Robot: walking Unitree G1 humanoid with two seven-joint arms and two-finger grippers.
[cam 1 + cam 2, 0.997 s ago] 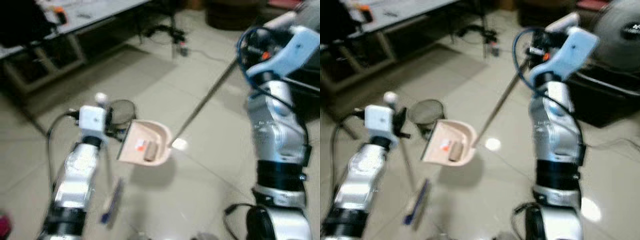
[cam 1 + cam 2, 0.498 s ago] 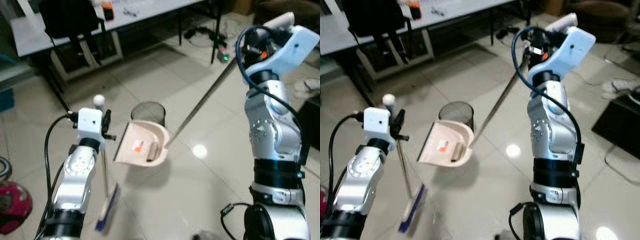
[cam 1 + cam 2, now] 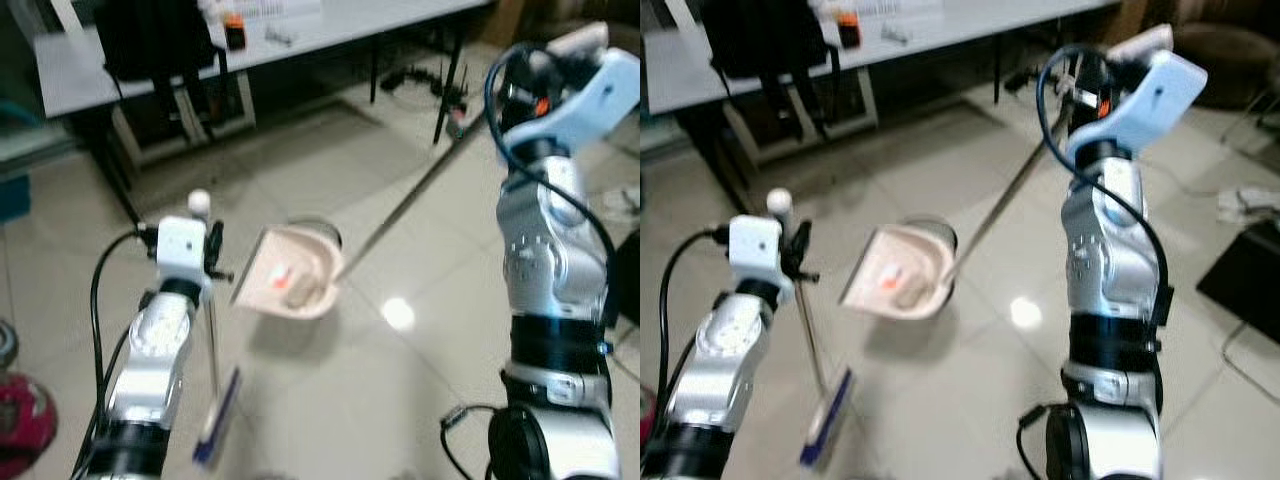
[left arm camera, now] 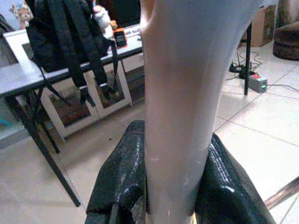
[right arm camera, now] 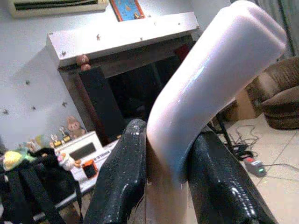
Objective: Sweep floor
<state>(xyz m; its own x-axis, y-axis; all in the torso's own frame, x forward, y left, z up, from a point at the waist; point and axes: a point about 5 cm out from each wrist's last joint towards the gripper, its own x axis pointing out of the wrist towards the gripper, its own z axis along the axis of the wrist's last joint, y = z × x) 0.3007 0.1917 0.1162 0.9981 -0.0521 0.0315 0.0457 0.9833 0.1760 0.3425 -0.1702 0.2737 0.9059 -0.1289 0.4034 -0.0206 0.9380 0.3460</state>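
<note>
The pink dustpan (image 3: 288, 283) hangs above the tiled floor (image 3: 400, 400), with blurred debris inside and a wire bin (image 3: 322, 232) mostly hidden behind it. Its long handle (image 3: 410, 195) runs up to the right end effector (image 5: 163, 182), clamped on the pale grip. Left of the dustpan, the left end effector (image 4: 173, 186) clamps the broom (image 3: 212, 400). Beyond stands a bench (image 3: 120, 50).
</note>
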